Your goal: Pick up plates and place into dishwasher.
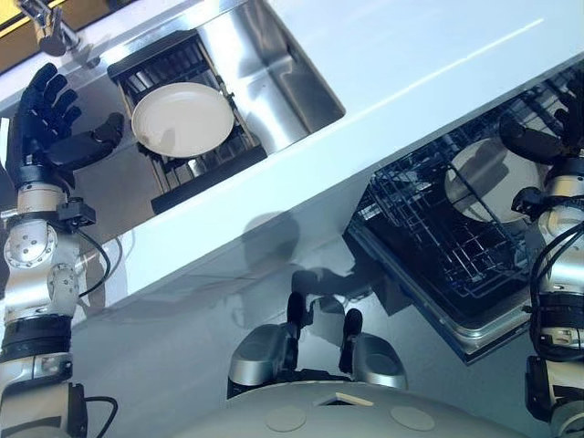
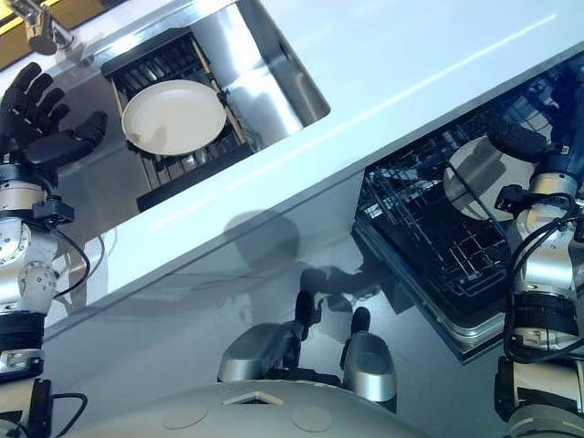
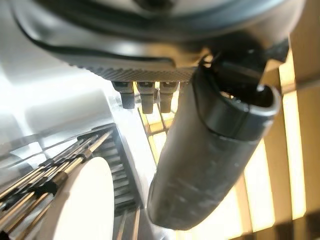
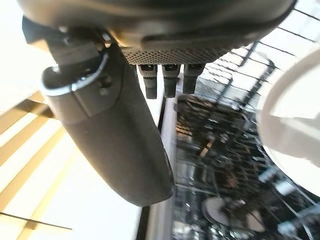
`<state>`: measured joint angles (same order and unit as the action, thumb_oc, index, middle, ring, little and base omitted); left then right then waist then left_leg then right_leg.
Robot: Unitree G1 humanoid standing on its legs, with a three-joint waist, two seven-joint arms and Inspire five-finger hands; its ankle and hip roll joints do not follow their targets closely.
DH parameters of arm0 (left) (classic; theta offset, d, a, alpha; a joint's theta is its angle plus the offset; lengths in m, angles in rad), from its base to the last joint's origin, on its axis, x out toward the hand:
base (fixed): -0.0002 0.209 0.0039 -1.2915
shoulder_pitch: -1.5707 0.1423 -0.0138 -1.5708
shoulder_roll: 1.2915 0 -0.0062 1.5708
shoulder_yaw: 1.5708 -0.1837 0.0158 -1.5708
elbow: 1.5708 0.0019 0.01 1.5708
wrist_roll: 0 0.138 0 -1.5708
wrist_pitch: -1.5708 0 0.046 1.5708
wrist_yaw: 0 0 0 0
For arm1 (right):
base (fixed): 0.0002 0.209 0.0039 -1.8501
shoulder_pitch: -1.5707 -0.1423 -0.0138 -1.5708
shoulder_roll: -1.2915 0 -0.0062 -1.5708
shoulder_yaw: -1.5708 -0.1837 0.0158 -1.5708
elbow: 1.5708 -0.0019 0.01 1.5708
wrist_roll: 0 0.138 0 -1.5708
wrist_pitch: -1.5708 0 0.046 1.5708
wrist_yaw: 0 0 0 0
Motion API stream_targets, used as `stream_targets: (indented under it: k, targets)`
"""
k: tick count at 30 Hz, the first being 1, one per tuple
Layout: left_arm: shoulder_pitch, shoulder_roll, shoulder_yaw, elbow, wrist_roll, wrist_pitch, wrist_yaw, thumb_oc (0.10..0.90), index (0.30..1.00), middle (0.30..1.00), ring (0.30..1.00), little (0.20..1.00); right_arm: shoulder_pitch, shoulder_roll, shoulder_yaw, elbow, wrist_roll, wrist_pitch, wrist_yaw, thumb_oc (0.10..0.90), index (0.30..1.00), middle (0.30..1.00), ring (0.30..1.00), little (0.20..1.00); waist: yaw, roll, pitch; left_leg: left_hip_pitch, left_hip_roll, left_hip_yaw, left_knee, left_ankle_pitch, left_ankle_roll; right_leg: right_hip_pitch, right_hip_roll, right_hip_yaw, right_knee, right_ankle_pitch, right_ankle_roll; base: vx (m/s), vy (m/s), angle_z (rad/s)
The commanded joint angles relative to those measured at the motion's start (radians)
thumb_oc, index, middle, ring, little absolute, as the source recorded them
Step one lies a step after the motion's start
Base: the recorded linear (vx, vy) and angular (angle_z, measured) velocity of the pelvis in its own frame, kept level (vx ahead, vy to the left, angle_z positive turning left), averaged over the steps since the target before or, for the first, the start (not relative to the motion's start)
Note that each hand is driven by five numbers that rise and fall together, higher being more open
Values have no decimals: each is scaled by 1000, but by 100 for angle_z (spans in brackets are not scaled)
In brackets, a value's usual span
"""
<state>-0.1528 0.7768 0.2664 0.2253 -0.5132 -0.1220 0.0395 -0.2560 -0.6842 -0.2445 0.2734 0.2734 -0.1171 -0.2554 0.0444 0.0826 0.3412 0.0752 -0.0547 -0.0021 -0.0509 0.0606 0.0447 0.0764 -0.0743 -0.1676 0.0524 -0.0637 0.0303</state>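
My left hand (image 1: pixel 46 114) hovers beside the sink plate (image 1: pixel 182 119), fingers spread (holding nothing). Right hand (image 1: pixel 538 137) sits over the dishwasher rack (image 1: pixel 438 246) near another plate (image 1: pixel 474 178), fingers loose and empty.

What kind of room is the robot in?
Most likely a kitchen: a round white plate rests on a black rack in a steel sink, and a dark wire dishwasher rack holds another plate.

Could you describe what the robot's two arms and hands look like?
Both arms are silver-grey jointed segments with black bands and black cables looping at the wrists. The left hand and the right hand are dark, with ridged fingers and a smooth, thick thumb; a textured palm edge appears in the wrist views.
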Motion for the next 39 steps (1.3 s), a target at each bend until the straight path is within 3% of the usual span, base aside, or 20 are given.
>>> stream_targets:
  k: [1, 6, 8, 11, 14, 21, 39]
  targets:
    - [-63, 121, 40, 66, 96, -36, 3, 800, 900, 900, 900, 900, 35, -63, -39, -97, -30, -148, 29, 800, 900, 900, 900, 900, -40, 9, -223, 2, -39, 46, 81, -169, 5, -48, -2, 13, 104, -96, 46, 15, 221, -31]
    - [-63, 163, 57, 106, 241, -31, 45, 800, 900, 900, 900, 900, 111, -7, -13, -187, -150, -183, 111, 800, 900, 900, 900, 900, -73, 12, -227, 10, -46, 86, 60, -169, 26, -91, -8, 58, 133, -64, 80, -2, 174, -29]
    - [-59, 189, 56, 113, 372, -65, 106, 800, 900, 900, 900, 900, 138, 11, 9, -208, -204, -194, 149, 800, 900, 900, 900, 900, -83, 14, -226, 9, -49, 98, 55, -169, 30, -103, -11, 67, 136, -53, 88, -14, 128, -20]
    - [-40, 279, 40, 107, 691, -92, 193, 800, 900, 900, 900, 900, 168, 18, 46, -238, -266, -190, 211, 800, 900, 900, 900, 900, -92, 17, -226, 4, -50, 116, 55, -172, 35, -117, -12, 80, 135, -47, 93, -21, 97, -24]
    - [-26, 368, 3, 95, 863, -87, 207, 800, 900, 900, 900, 900, 183, 12, 87, -243, -283, -176, 261, 800, 900, 900, 900, 900, -96, 20, -226, 0, -52, 128, 56, -176, 37, -125, -14, 88, 133, -42, 95, -20, 66, -15]
    - [49, 411, -24, -25, 1024, -111, 137, 800, 900, 900, 900, 900, 212, 41, 138, -232, -245, -132, 307, 800, 900, 900, 900, 900, -83, 18, -221, 2, -55, 128, 56, -178, 45, -125, -14, 83, 135, -34, 103, -11, 6, -7]
    - [168, 284, -39, -176, 1088, -145, -94, 800, 900, 900, 900, 900, 281, 121, 196, -150, -206, -84, 324, 800, 900, 900, 900, 900, -40, -6, -227, 19, -35, 69, 15, -149, 27, -72, 7, 15, 89, -55, 88, -24, -76, 10]
